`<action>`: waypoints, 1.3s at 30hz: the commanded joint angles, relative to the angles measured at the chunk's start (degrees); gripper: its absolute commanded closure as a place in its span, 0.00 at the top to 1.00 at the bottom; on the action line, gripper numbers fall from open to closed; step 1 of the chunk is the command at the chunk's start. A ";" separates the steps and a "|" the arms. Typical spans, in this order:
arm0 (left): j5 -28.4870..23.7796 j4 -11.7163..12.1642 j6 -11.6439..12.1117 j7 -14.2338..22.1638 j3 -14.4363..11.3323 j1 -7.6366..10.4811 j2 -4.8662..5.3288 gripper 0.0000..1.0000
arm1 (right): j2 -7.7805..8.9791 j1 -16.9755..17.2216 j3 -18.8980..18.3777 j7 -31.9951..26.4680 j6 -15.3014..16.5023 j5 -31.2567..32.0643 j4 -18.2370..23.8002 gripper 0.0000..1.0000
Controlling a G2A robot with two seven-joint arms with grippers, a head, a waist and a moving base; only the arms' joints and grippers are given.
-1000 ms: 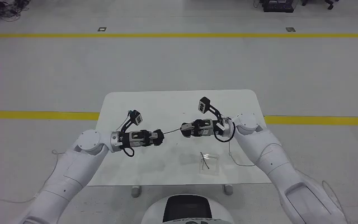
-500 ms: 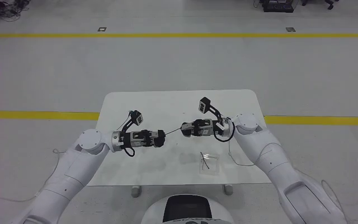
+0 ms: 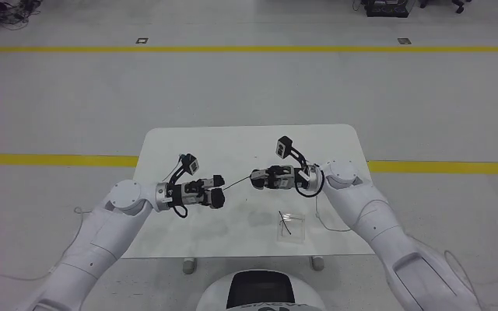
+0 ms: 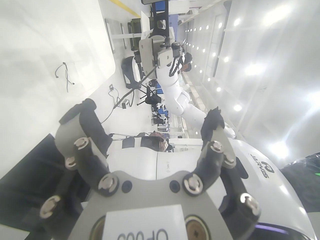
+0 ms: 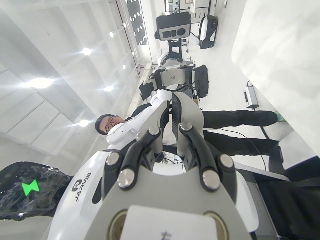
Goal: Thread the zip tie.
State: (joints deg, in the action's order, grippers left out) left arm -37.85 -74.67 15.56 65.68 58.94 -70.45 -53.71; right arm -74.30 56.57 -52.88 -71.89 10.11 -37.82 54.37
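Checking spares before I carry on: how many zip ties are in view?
3: one zip tie clamped in the right gripper, its tip toward the left gripper; two loose ties crossed on the table beside the right arm. More may overlap there.

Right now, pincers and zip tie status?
Left pincer open, empty. Right pincer shut on zip tie, tail toward left. Loose ties on table, not obstructing.
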 commanded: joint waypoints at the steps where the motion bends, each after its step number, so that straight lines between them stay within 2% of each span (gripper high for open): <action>1: -2.85 0.72 2.28 0.54 0.07 -0.46 -0.22 1.00 | 0.13 0.90 -1.03 -0.83 0.20 -2.89 0.78 0.00; 3: -8.26 1.81 3.92 2.55 0.06 -0.86 -0.62 1.00 | 0.25 1.49 -1.79 -2.00 0.24 -4.48 1.12 0.00; 8: -16.87 4.64 3.92 6.88 0.42 -0.75 -1.98 1.00 | 0.24 2.28 -2.45 -3.52 0.04 -6.79 1.60 0.00; 13: -17.65 7.19 3.92 9.35 -0.06 0.30 -3.67 1.00 | -0.03 2.64 -2.07 -3.26 -0.04 -7.22 1.92 0.00; 15: -16.19 7.79 3.92 9.64 -0.12 1.23 -4.36 1.00 | -0.09 2.56 -1.90 -3.24 0.02 -6.99 1.98 0.00; 23: -16.19 7.79 3.92 9.64 -0.12 1.23 -4.36 1.00 | -0.09 2.56 -1.90 -3.24 0.02 -6.99 1.98 0.00; 27: -15.69 5.38 3.08 7.69 -0.76 0.63 -4.55 1.00 | -0.14 4.06 -1.61 -1.00 -0.69 -6.63 4.52 0.00; 30: -15.39 4.66 3.00 7.32 -0.98 0.57 -4.66 1.00 | -0.19 4.62 -1.47 -0.74 -1.07 -6.80 5.27 0.00; 39: -15.01 4.42 3.10 7.69 -1.29 0.80 -4.81 1.00 | -0.25 4.54 -1.37 -0.72 -0.16 -5.98 5.91 0.00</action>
State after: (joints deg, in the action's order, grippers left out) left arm -52.86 -70.25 18.67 73.38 57.65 -69.64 -58.52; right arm -74.54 61.11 -54.26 -72.60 9.98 -43.78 60.28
